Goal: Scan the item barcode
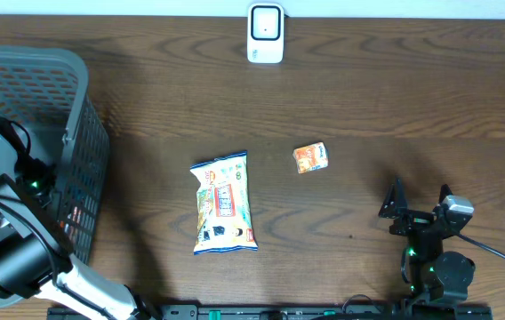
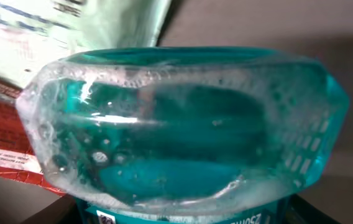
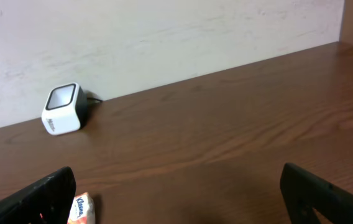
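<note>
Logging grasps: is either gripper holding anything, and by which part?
Right gripper: open, nothing held. Left gripper: in the basket, holding a teal bottle between its fingers.

The left arm [image 1: 12, 258] is black links with white and silver housings, one green LED [image 1: 32, 185]. The right arm [image 1: 439, 271] is black, silver camera block [image 1: 456, 209], thin black cable [image 1: 501, 257]. The right gripper [image 1: 421, 189] has two matte black fingers [image 3: 33, 199].
</note>
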Motion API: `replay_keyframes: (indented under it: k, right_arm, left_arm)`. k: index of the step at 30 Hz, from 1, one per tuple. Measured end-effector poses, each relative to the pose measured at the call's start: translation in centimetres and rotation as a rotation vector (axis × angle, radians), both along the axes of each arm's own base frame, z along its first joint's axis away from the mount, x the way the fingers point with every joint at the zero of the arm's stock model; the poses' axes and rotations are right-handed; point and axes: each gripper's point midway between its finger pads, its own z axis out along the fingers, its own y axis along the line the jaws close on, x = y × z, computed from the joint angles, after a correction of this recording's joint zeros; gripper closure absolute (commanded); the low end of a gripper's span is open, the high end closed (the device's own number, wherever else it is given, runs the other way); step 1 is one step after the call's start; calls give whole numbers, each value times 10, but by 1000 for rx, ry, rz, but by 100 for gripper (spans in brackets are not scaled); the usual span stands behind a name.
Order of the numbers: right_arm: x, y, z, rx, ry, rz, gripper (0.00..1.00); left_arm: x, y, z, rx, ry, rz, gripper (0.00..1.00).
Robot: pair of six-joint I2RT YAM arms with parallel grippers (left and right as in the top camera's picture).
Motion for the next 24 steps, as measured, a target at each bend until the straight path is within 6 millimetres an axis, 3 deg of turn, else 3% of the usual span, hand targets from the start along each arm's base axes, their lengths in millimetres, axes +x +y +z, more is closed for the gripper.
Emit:
replay_keyframes:
  k: [7, 11, 24]
  right_arm:
    - [0, 0, 0, 0, 0, 0, 1]
    - [0, 0, 0, 0, 0, 0, 1]
    - [0, 0, 0, 0, 0, 0, 1]
  left_arm:
    - [9, 8, 5, 11, -33, -126, 55]
    - [16, 13, 22, 50, -81, -193, 55]
    - [23, 21, 167, 373, -415, -236, 56]
